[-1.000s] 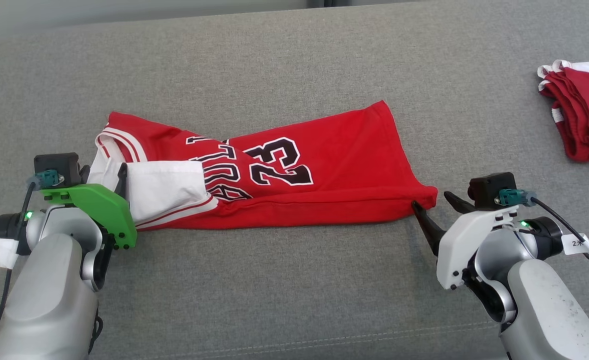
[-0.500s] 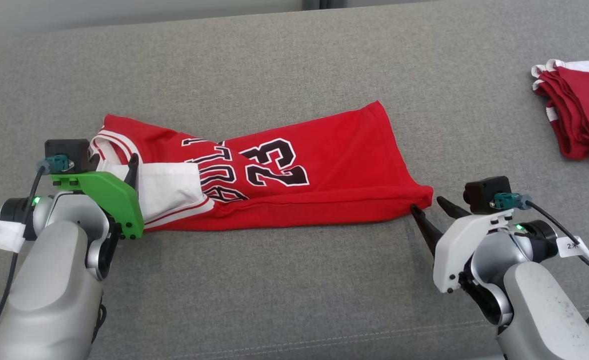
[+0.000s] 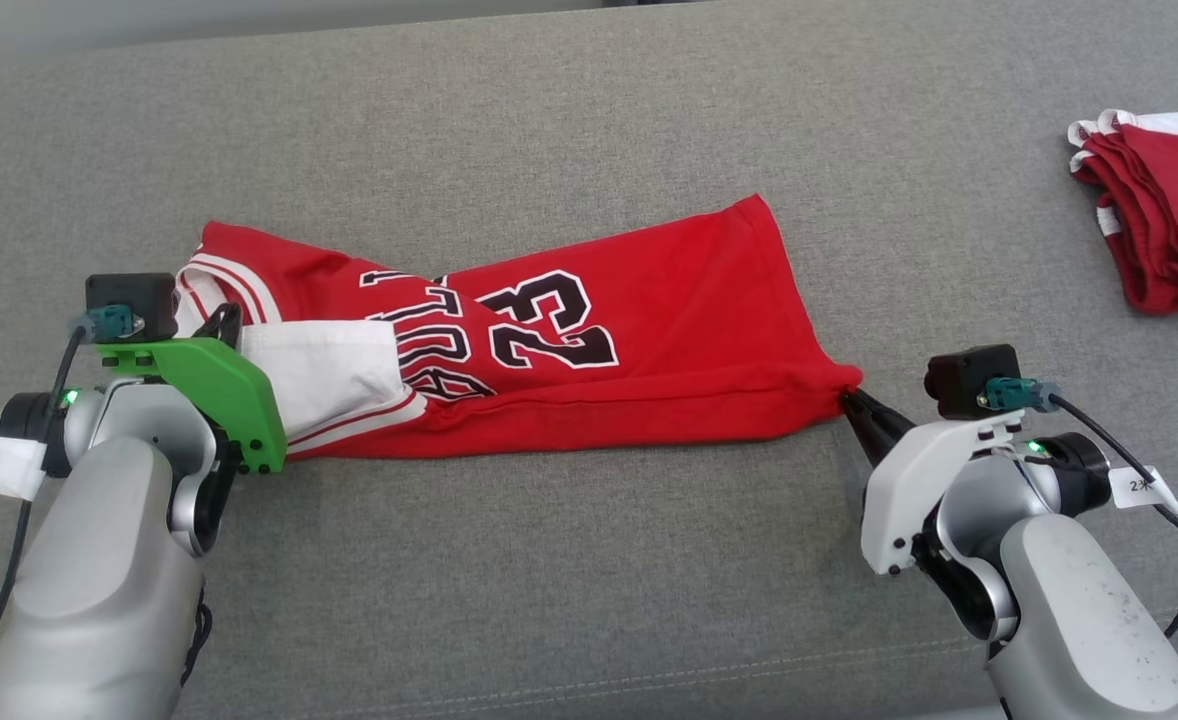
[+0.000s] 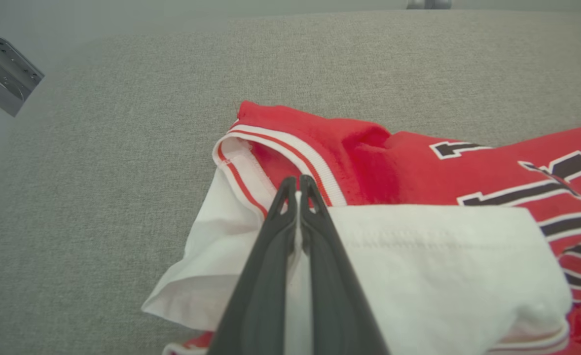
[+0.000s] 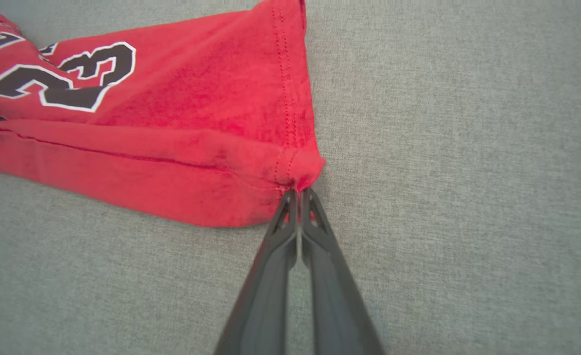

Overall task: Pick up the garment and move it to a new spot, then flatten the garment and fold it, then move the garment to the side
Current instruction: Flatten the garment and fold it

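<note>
The garment (image 3: 649, 340) is a red jersey with a black "23" and white trim, lying folded lengthwise across the grey cushion. My left gripper (image 3: 224, 322) is shut on the garment's white inner fabric (image 4: 394, 256) near the striped armhole, at its left end. In the left wrist view the left gripper (image 4: 298, 181) has its tips pressed together over that white cloth. My right gripper (image 3: 849, 396) is shut on the garment's lower right hem corner. The right wrist view shows the right gripper (image 5: 299, 192) pinching the bunched red corner (image 5: 295, 170).
A second folded red garment with white trim (image 3: 1159, 220) lies at the far right of the grey cushion (image 3: 589, 130). A metal bracket (image 4: 2, 74) shows at the upper left of the left wrist view. Bare cushion lies in front of and behind the jersey.
Both grippers went from open to shut, the left on the white fabric at the armhole, the right on the hem corner. The right gripper stayed in place at the corner.
</note>
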